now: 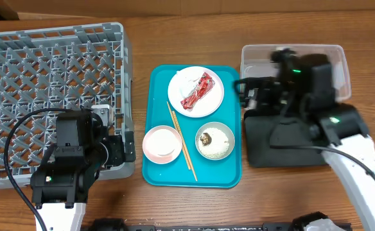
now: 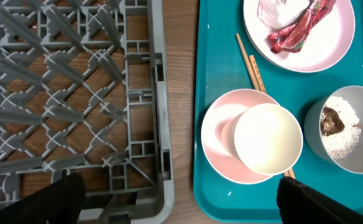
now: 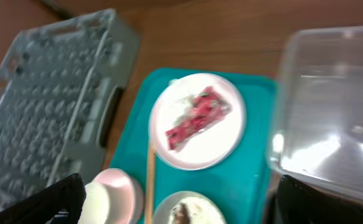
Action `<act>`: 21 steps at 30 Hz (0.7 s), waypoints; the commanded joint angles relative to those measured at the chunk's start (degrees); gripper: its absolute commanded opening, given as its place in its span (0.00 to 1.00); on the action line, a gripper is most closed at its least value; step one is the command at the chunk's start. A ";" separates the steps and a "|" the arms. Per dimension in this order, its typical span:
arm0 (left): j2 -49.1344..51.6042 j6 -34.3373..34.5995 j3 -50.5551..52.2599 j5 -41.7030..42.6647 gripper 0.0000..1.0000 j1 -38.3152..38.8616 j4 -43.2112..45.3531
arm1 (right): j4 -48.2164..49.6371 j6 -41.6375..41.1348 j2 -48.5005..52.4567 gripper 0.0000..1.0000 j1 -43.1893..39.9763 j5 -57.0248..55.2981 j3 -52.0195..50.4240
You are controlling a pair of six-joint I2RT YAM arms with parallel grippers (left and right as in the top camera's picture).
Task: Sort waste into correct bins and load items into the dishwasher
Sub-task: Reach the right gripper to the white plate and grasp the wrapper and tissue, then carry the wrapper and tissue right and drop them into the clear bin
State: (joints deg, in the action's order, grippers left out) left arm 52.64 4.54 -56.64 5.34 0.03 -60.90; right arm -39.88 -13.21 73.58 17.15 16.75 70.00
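A white plate [image 1: 212, 101] on the teal tray holds the red-and-white wrapper [image 1: 197, 91] and the white tissue [image 1: 186, 80]. Chopsticks [image 1: 182, 141] lie beside a pink bowl [image 2: 219, 134] with a white cup [image 2: 267, 138] in it. A white bowl [image 1: 215, 140] holds rice [image 2: 340, 140] and a brown lump [image 2: 332, 120]. The grey dish rack [image 1: 46, 83] is at the left. My left gripper [image 2: 181, 205] is open and empty over the rack's front right corner. My right gripper [image 3: 181, 205] is open and empty between the tray and the clear tub [image 1: 332, 58].
The teal tray [image 1: 229, 167] lies in the middle of the wooden table. The black tray [image 1: 284, 144] lies in front of the clear tub, partly under my right arm. A black cable loops over the rack's front left.
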 commanded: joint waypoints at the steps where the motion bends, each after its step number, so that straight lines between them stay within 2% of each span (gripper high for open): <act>1: -0.15 0.83 -1.60 0.87 1.00 0.37 -0.02 | -2.40 0.07 7.69 1.00 8.00 -9.90 10.60; 5: -0.15 0.83 -1.60 0.87 1.00 0.37 0.42 | -3.15 -2.95 19.89 1.00 11.78 -13.05 20.48; 8: -0.15 0.83 -1.60 0.87 1.00 0.37 0.33 | -1.49 -6.95 28.52 1.00 12.48 -13.77 24.28; 10: -0.15 0.83 -1.57 0.66 1.00 0.37 0.33 | 1.11 -12.41 35.98 1.00 12.48 -15.72 24.52; 18: -0.15 0.83 -1.57 0.68 1.00 0.37 0.50 | 4.76 -18.58 48.87 1.00 14.21 -15.63 24.52; 21: -0.15 0.83 -1.57 0.68 1.00 0.37 0.48 | 5.38 -20.04 51.17 0.93 15.34 -15.96 24.52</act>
State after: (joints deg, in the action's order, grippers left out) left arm 52.64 4.54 -56.73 5.34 0.03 -60.53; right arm -35.11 -29.87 123.11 30.70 1.91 93.32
